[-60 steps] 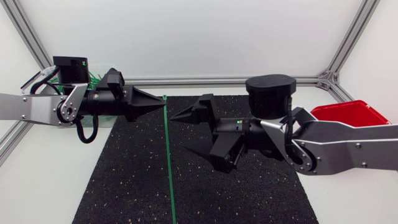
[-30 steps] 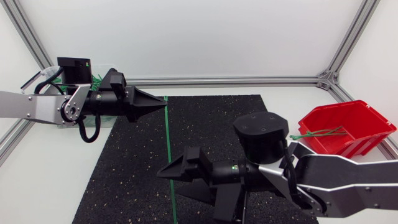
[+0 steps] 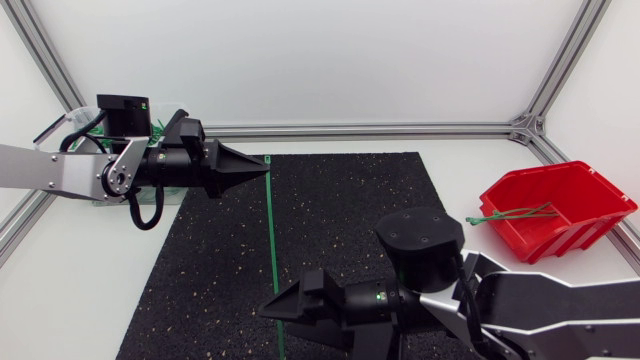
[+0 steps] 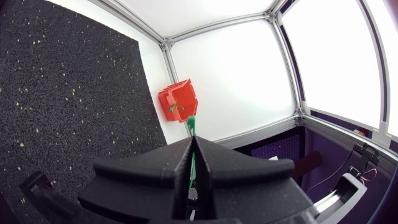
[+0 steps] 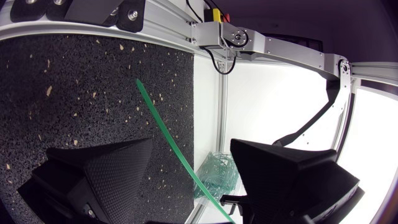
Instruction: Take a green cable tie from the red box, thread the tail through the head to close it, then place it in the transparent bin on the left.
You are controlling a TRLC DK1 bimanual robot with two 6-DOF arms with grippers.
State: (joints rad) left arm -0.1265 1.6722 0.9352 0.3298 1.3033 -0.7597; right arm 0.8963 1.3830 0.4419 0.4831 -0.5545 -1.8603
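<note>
My left gripper (image 3: 258, 166) hovers over the mat's far left part, shut on the head end of a long green cable tie (image 3: 272, 240). The tie runs straight toward the near edge of the mat. In the left wrist view the tie (image 4: 192, 126) pokes out between the shut fingers (image 4: 177, 165). My right gripper (image 3: 280, 318) is at the tie's tail end near the front edge, open. In the right wrist view the tie (image 5: 165, 134) runs between the wide-apart fingers (image 5: 102, 168), touching neither. The red box (image 3: 555, 212) at the right holds more green ties. The transparent bin (image 3: 88, 128) sits far left behind my left arm.
A black speckled mat (image 3: 340, 210) covers the table's middle. An aluminium frame rail (image 3: 350, 130) runs along the far side. The transparent bin (image 5: 217, 175) with several green ties shows beyond the mat's edge in the right wrist view.
My right arm swung from the mat's middle toward the near edge, bringing its open gripper down around the tie's tail. The left gripper has kept still, holding the tie.
</note>
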